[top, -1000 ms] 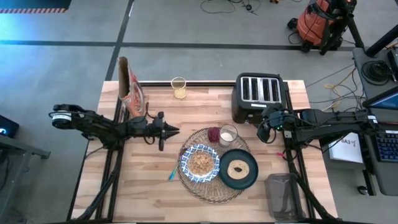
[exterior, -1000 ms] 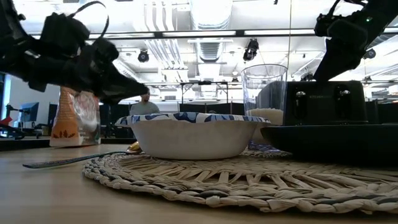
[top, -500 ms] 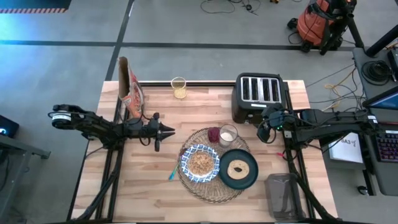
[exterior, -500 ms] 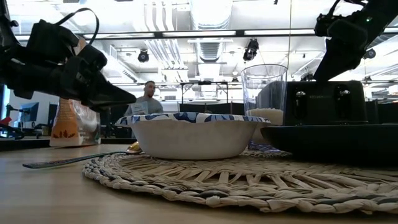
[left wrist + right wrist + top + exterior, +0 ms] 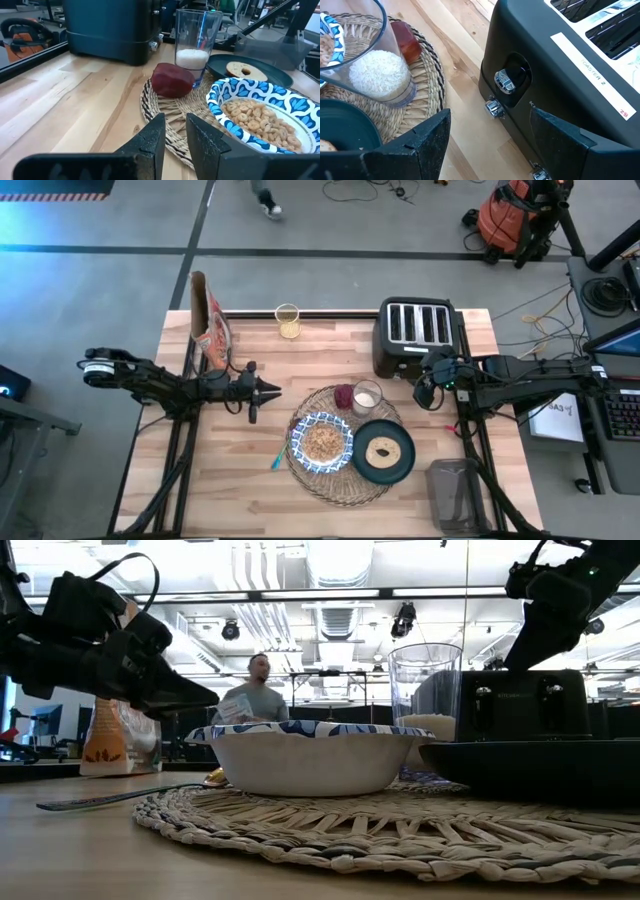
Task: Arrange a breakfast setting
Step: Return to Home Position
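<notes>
The woven straw placemat (image 5: 345,480) lies at the table's middle. On it rest the blue-and-white bowl (image 5: 321,442) holding cereal, the dark teal plate (image 5: 383,452) with a round piece of bread, the clear glass (image 5: 367,396) with something white in it, and a small dark red thing (image 5: 344,396). My left gripper (image 5: 278,389) hovers shut and empty left of the mat; in the left wrist view (image 5: 175,137) it points at the red thing (image 5: 172,82). My right gripper (image 5: 428,388) is open and empty beside the toaster's front (image 5: 520,85), right of the glass (image 5: 375,75).
The black toaster (image 5: 415,335) stands at the back right. The cereal bag (image 5: 208,325) stands at the back left, and a glass of yellow liquid (image 5: 288,320) at the back middle. A blue spoon (image 5: 277,459) lies left of the mat. A clear container (image 5: 455,495) sits front right.
My left gripper has drawn back a little toward the table's left edge, away from the placemat, staying shut and level. A person in the room behind has walked across the background.
</notes>
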